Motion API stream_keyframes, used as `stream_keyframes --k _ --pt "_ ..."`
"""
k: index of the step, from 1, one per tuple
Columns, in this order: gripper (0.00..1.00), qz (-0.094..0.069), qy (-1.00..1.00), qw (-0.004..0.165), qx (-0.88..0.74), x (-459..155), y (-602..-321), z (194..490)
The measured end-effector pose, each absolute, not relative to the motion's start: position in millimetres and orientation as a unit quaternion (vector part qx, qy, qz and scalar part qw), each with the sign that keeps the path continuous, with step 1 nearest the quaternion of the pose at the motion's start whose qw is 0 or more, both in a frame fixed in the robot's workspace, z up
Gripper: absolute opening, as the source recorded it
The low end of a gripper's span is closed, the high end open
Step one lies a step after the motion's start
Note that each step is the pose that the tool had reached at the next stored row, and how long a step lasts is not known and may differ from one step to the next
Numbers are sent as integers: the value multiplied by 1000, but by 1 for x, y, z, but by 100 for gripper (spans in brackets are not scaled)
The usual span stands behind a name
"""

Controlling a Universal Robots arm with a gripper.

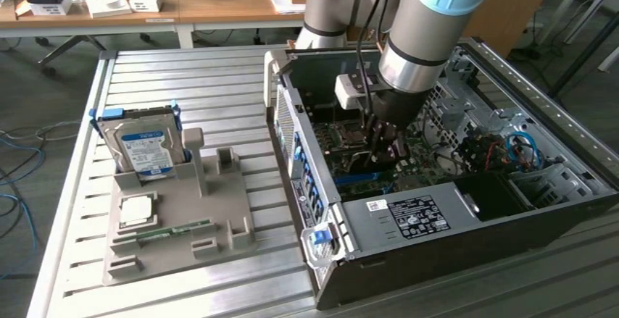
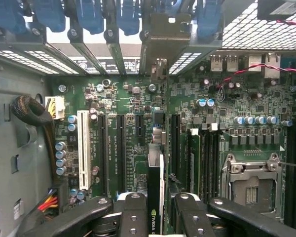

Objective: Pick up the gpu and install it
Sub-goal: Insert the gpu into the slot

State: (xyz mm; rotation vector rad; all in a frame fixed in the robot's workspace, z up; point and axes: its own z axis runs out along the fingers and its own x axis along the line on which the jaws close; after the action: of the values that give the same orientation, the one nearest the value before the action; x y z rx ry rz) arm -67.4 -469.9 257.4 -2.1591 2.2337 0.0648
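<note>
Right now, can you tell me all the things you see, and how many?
table: one, silver, under everything
computer case: one, black, on the table
holder: one, grey, beside the case
hard drive: one, silver and blue, upright in the holder
memory stick: one, green, lying in the holder
motherboard: one, green, inside the case
gpu: one, black, edge-on over the motherboard
arm: one, grey and blue, reaching into the case
gripper: one, black, shut on the gpu
</note>
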Motion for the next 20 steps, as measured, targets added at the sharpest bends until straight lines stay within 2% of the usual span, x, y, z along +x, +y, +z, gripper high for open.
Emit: stream_keyframes --k 20 --pt "26 19 721 15 -692 -68 -470 257"
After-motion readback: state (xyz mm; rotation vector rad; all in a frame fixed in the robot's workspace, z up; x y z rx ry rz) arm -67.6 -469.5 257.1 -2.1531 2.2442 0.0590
